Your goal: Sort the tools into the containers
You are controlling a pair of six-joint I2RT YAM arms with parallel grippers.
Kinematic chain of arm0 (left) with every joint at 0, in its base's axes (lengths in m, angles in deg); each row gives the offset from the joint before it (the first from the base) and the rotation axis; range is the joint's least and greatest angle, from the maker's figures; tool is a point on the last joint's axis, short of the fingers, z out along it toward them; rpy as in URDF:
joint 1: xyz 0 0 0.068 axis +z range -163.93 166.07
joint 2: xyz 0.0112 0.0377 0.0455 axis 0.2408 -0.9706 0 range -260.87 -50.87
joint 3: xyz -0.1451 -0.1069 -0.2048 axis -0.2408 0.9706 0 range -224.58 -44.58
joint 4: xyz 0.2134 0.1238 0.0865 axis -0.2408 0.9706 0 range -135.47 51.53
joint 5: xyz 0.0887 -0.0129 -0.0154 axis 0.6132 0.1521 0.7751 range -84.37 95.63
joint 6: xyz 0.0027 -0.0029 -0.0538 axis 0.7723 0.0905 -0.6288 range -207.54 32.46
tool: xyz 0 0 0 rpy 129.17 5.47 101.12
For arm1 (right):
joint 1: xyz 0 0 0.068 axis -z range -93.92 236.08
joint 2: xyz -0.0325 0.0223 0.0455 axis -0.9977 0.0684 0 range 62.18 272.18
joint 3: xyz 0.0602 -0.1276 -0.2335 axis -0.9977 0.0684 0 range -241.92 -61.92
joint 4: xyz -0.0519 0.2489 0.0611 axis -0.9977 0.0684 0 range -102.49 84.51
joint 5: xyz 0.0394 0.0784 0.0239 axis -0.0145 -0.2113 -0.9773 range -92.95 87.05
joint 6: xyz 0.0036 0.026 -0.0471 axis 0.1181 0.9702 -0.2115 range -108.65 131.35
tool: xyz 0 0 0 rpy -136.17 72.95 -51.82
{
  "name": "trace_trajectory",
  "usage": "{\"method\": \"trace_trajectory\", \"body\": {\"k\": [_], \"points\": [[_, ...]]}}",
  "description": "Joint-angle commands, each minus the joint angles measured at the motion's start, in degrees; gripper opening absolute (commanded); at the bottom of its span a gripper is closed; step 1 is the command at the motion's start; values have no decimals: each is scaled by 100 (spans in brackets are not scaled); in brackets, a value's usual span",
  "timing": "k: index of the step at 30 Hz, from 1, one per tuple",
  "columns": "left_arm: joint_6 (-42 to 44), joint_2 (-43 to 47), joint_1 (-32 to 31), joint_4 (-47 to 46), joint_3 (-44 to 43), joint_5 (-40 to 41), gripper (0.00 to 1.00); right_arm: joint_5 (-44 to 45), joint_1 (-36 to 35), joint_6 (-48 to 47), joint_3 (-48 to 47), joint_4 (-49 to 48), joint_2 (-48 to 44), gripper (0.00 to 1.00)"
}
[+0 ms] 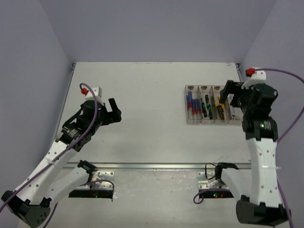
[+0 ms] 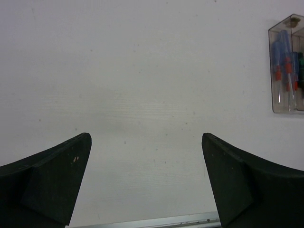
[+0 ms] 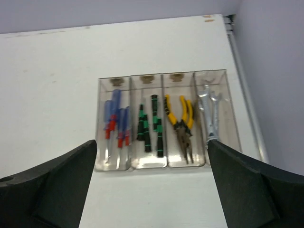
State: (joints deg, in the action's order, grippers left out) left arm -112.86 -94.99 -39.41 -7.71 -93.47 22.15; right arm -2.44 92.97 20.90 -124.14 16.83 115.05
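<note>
Four clear bins [image 3: 149, 166] joined in a row sit on the white tabletop [image 1: 142, 95], and all the tools in view lie inside them, none loose around them. Going by the right wrist view, the leftmost bin holds the blue-and-red screwdrivers [image 3: 116, 122], several packed side by side lengthwise. The second bin holds the black-and-green screwdrivers [image 3: 150, 126]. The third holds the yellow-handled pliers [image 3: 181, 121], handles toward the far end and nose toward the near end. The rightmost bin holds the silver wrenches [image 3: 210, 113], overlapping each other, so an exact count is hard to tell. The right arm [image 1: 260, 142] reaches up just beside the right end of the bins. The right jaws are spread wide apart with nothing between them, held above the bins' near side and touching no bin or tool. In the top view the right wrist covers part of the wrench bin. The left arm [image 1: 71, 135] is well apart from the bins, far to their left. The left jaws are also wide apart and empty over bare tabletop, and only the leftmost bin and a sliver of the second show at the right edge of the left wrist view. A metal strip [image 1: 156, 166] runs along the tabletop on the near side of the bins, between them and the arm bases.
</note>
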Motion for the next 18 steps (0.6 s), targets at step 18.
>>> {"method": "trace_trajectory", "body": {"k": [18], "points": [[1071, 2302, 25, -1382, 848, 2040, 100, -950, -68, 79, 1588, 1668, -3044, 99]]}}
